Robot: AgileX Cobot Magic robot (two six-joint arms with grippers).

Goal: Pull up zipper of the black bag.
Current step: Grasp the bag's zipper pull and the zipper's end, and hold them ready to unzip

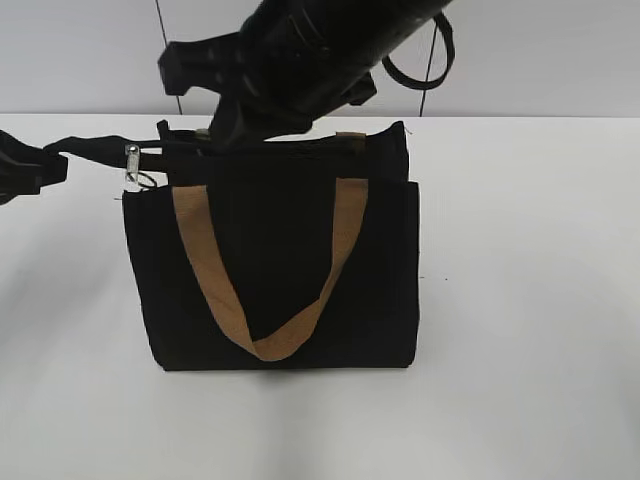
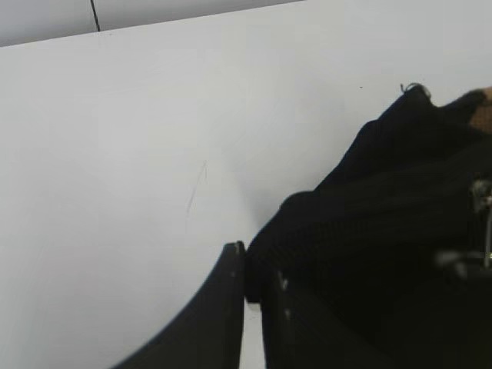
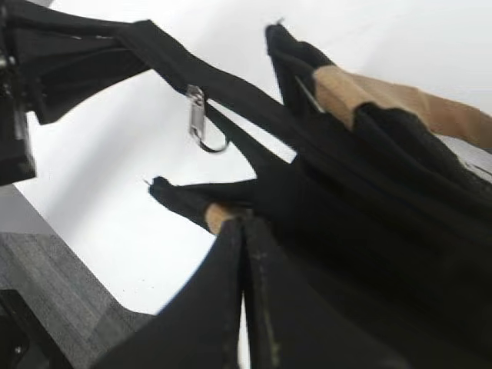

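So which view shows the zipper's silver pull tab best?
The right wrist view: the pull tab hangs sharp against the white table, ring visible, below the taut black strip. The exterior view shows it small at the black bag top left corner. The left wrist view gives only a blur at its right edge.

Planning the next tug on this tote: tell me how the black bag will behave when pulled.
The black bag is probably floppy: its top edge stretches into a taut strip toward the left gripper. It likely slides or tips easily, standing unanchored on the smooth table. The tan handle hangs limp, suggesting soft fabric.

Lab – bare white table (image 1: 540,300), plain wall (image 1: 80,50)
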